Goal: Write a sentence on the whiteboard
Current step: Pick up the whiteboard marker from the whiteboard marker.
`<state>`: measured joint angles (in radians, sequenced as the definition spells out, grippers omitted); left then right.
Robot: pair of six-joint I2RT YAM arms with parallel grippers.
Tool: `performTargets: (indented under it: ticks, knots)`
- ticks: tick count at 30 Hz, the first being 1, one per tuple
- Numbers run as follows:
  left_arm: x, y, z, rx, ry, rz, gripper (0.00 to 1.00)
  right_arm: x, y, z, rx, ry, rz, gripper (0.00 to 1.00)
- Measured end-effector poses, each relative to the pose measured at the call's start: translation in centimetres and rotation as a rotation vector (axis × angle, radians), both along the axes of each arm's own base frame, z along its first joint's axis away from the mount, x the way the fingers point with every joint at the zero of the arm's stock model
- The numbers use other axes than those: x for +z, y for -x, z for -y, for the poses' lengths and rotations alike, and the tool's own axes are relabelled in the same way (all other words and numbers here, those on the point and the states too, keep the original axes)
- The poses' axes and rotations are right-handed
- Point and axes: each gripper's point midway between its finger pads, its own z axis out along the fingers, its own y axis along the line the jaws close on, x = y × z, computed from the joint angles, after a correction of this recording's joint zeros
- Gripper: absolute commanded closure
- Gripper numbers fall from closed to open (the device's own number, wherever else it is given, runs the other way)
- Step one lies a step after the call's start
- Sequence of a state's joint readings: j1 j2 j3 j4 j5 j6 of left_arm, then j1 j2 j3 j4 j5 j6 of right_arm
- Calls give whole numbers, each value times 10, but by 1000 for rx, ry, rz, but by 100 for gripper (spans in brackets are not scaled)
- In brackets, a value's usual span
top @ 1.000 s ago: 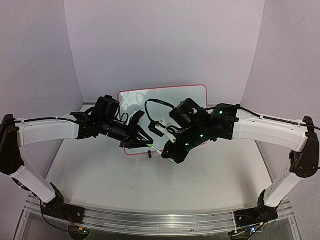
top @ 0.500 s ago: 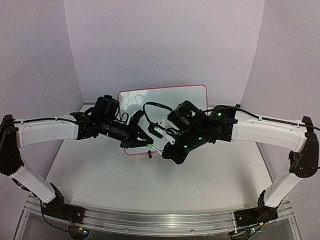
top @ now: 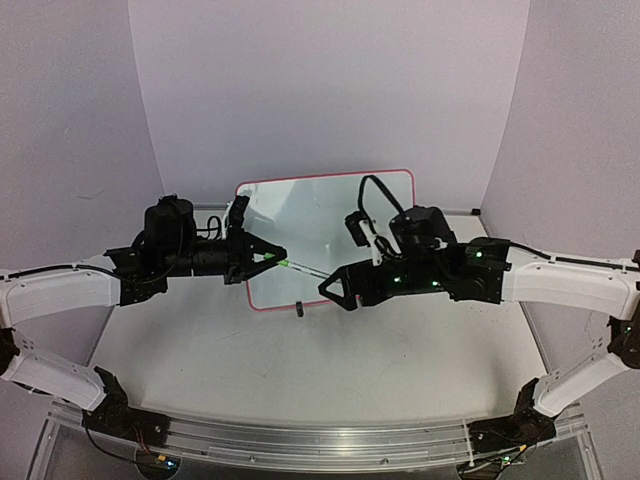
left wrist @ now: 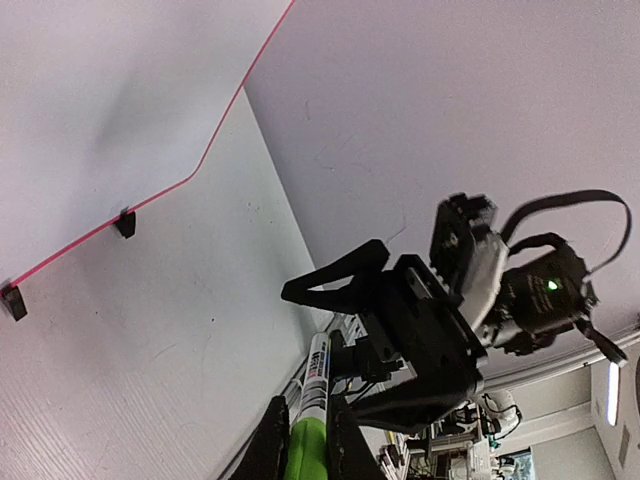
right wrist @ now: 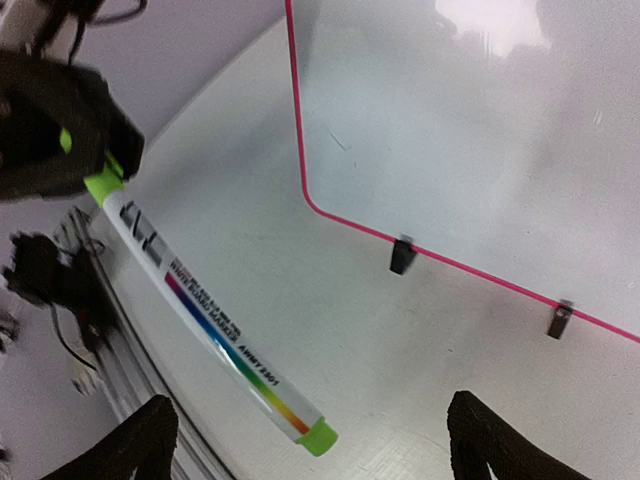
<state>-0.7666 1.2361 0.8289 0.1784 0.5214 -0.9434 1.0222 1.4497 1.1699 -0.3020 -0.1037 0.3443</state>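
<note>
even soft light, glare patch on the whiteboard (right wrist: pixel 470 140), faint shadows

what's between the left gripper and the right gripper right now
A marker with green ends: the left gripper pinches one end, and the other points into the open right gripper. The right wrist view shows it best.

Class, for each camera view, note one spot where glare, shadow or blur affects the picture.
Right wrist: bright glare at the top of the glossy white, pink-framed whiteboard. Left wrist: a soft grey shadow on that board, and the green-capped white marker blurs near the lens. Top external: even, soft light, no hot spot on the board.
</note>
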Motion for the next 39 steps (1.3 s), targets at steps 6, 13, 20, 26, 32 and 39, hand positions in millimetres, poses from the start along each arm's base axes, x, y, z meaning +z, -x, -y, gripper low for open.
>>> performTargets:
  ticks: [6, 13, 20, 26, 32, 39]
  knots:
    - [27, 1, -4, 16, 108, 84, 100, 53, -5, -17, -3, -414, -76, 5]
    - [46, 7, -5, -7, 209, 166, 100, 104, 21, -37, 171, -643, -134, 5]
    - [61, 15, -7, -36, 281, 223, 100, 124, 33, -42, 272, -717, -169, 7]
    - [62, 19, -6, -63, 286, 229, 100, 128, 37, -41, 300, -736, -195, 10]
    - [65, 22, -4, -84, 281, 235, 100, 130, 41, -42, 320, -743, -204, 10]
    - [70, 23, 0, -92, 266, 266, 100, 133, 43, -42, 333, -752, -203, 11]
